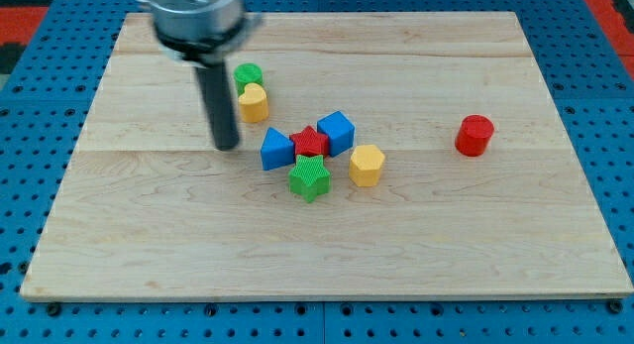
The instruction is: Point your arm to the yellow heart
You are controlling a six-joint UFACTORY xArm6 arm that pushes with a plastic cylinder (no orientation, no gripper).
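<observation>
The yellow heart lies on the wooden board at the upper middle-left, touching a green block just above it. My tip rests on the board a little below and to the left of the yellow heart, apart from it. The dark rod rises from the tip to the arm's head at the view's top.
A cluster lies to the right of my tip: a blue triangle, a red star, a blue cube, a green star and a yellow hexagon. A red cylinder stands alone at the right.
</observation>
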